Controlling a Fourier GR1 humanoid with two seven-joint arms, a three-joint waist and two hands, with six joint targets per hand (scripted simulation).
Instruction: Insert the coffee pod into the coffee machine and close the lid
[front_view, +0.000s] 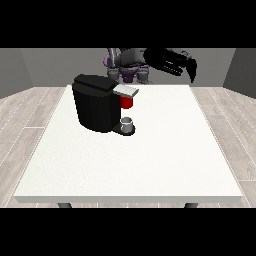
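A black coffee machine (96, 102) stands on the white table (150, 165), toward the far edge and at the view's left of centre. Its grey lid (125, 90) juts out toward the view's right, roughly level, and just beneath it sits a red shape (127, 102) that looks like the coffee pod, tucked against the machine's front; whether it is fully seated I cannot make out. Below that, a small grey cup (128, 123) rests on the machine's dark base. The robot's torso (129, 67) is partly hidden behind the machine and cut by the top of the scene. The hand at the view's right (175, 61) hangs raised above the far edge of the table, well apart from the machine and touching nothing; its dark fingers seem to droop downward at the tip, but they merge into one black mass and I cannot tell whether they are spread or curled. The other hand I cannot find at all; the machine may be covering it.
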